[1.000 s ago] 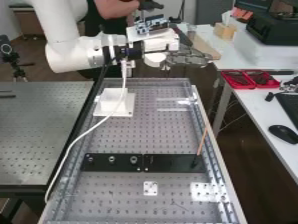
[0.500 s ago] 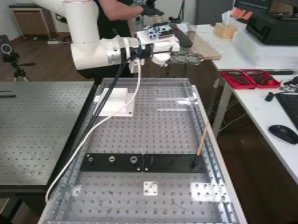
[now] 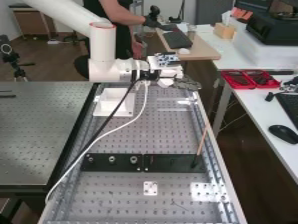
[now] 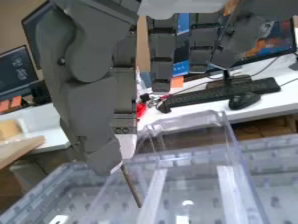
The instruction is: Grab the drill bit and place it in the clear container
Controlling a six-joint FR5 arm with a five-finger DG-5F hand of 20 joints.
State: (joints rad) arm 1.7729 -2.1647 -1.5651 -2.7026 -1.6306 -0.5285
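Clock: read on the high view, centred on the hand, 12 toward the bench's far end.
Hand [image 3: 189, 84]: clamped on the drill bit [image 4: 131, 187] at the fingertips; other fingers hanging fairly straight in the wrist view.
Bit: thin and dark, slanted, lower end sticking out below the fingertips; in the wrist view, seen against the container [image 4: 193, 131]. Cannot tell whether above the opening or short of it.
Arm [image 3: 103, 52]: coming in from 10 o'clock, wrist beside the hand at 9.
Container: transparent, open-topped, near the hand at about 6 to 7 o'clock, by two white strips [image 3: 172, 109] on the bench [image 3: 120, 137].
White stand [image 3: 114, 102]: on the bench at 8 o'clock, well apart from the hand.
Black plates [image 3: 174, 164]: end to end across the bench, from 6 to 7 o'clock; small round fittings [image 3: 112, 160] on the 7 o'clock plate.
Orange stick [image 3: 203, 140]: toward 6 o'clock, foot at the right-hand plate, leaning toward 12 to 1.
Small white plate [image 3: 150, 188]: between 6 and 7 o'clock, beyond the black plates.
Side table [image 3: 40, 130]: at 8 o'clock, perforated top, alongside the bench.
Red trays [image 3: 251, 80]: on the white desk [image 3: 256, 107] at 3 o'clock.
Mouse [image 3: 284, 134]: on the desk at 4 o'clock, near the keyboard [image 3: 290, 104].
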